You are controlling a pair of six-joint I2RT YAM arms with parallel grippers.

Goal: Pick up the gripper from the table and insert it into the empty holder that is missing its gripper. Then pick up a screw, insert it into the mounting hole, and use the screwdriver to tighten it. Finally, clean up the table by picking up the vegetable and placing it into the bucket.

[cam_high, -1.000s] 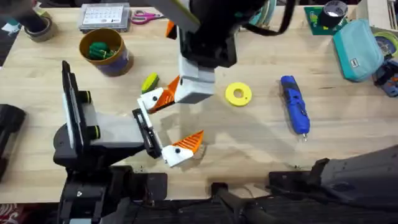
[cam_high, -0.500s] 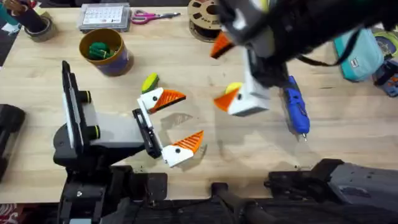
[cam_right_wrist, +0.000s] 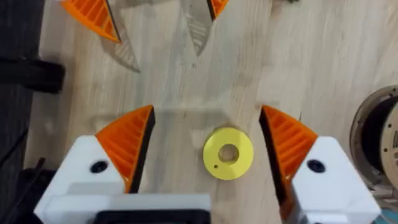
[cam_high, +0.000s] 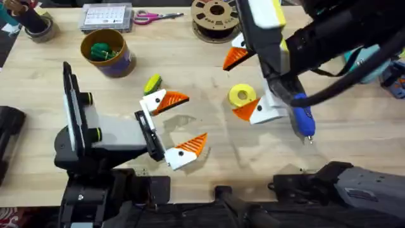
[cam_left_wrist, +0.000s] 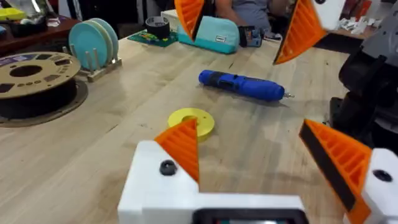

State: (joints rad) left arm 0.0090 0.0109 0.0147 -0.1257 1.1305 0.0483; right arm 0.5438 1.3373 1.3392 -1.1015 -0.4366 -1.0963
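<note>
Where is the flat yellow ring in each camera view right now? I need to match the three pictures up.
Overhead: the yellow ring lies on the table right of centre, beside the right pincer.
Left wrist: the ring lies mid-frame, nearer than the blue screwdriver.
Right wrist: the ring lies on the wood between that pincer's two orange-tipped fingers.
Shared landmark: the screwdriver, right of the ring overhead.

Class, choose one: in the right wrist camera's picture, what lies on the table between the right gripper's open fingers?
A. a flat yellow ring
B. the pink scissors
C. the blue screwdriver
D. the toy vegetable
A: the flat yellow ring lies on the table between the spread orange fingers of the right gripper.
</note>
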